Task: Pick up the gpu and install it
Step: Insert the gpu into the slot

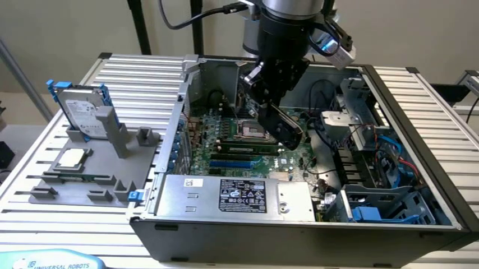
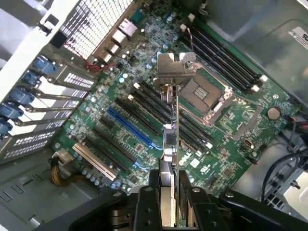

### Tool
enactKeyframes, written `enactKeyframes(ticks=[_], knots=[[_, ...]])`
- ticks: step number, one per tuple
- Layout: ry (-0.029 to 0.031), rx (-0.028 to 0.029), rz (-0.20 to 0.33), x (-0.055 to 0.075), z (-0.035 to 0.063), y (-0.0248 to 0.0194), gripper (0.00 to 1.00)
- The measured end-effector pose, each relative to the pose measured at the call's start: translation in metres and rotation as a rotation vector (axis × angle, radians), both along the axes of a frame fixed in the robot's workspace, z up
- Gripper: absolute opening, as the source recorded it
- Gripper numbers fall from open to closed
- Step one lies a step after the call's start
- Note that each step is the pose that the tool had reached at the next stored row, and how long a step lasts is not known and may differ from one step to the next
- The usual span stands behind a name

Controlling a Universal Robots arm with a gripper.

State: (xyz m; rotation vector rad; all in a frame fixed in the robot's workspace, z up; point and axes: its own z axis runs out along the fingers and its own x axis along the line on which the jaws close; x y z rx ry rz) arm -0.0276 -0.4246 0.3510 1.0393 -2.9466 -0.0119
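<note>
- At the low corner on the exterior view's far left, we see a teal surface (image 1: 45, 262) printed "UNIVERSAL ROBOTS".
- Above it, a gray holder (image 1: 75, 188) on the slatted table (image 1: 134, 73) carries an upright hard drive (image 1: 81, 109) with blue rails. A small silver processor chip (image 1: 73, 158) lies flat on it too.
- Next comes an open computer case (image 1: 299, 235) with its green motherboard (image 1: 224, 148) facing up.
- Over the board hangs the gripper (image 1: 268, 105), its fingers (image 2: 148, 202) clamped on the gpu (image 1: 283, 128).
- The card slants down below the fingers with its black cover showing. We cannot tell whether its lower edge touches the board.
- In the wrist view the gpu (image 2: 171, 139) runs edge-on out from the fingers. Its silver bracket (image 2: 175, 70) is at the far end, above the slots beside the processor socket (image 2: 207, 96).
- The power supply (image 1: 232, 193) at the case's front bears a label too small for us to read.
</note>
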Motion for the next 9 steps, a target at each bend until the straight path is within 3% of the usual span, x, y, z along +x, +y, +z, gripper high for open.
enactKeyframes(ticks=[9], knots=[[0.0,0.0001,0.164,0.0,-0.0063,0.0,0.27]])
